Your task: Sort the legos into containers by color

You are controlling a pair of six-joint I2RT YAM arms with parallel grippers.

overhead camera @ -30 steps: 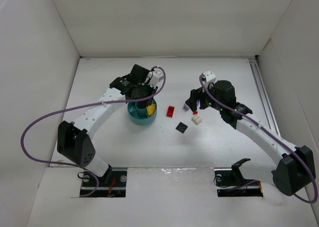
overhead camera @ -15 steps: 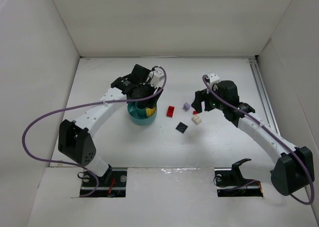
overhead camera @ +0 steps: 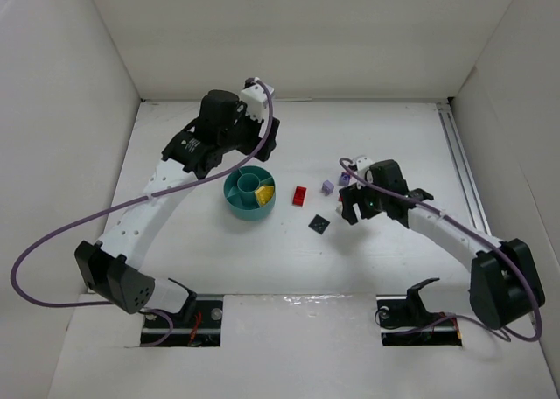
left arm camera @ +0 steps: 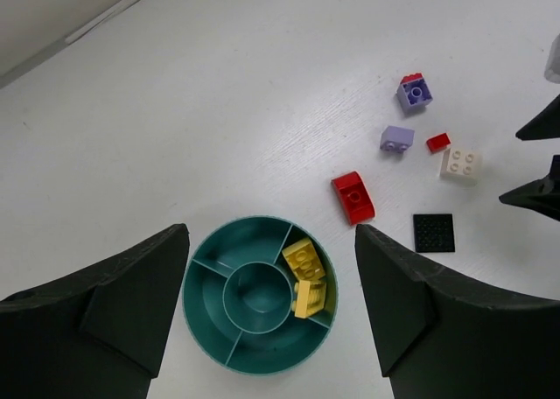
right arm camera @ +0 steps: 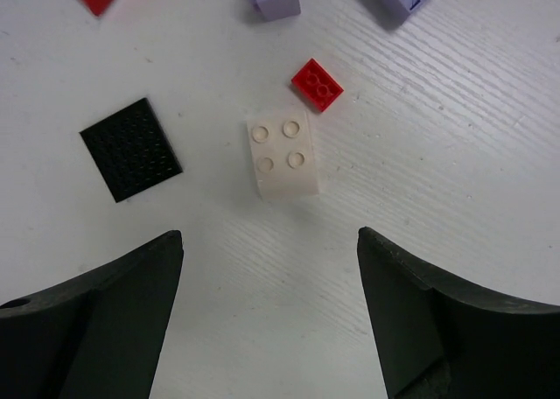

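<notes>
The right gripper [right arm camera: 269, 241] is held low over the table, jaws spread wide and empty. The white brick [right arm camera: 282, 154] is seen just ahead, centred between the jaws; it is squarish and slightly turned, so no long axis need be matched. The black plate [right arm camera: 131, 150] is found beside it, and a small red brick [right arm camera: 317, 84] just beyond. Well apart, the dish [left arm camera: 236, 246] is overlooked by the left gripper [left arm camera: 271, 237], likewise spread and empty. Yellow bricks [left arm camera: 304, 272] are lodged in one wedge. The right arm is judged nearer.
</notes>
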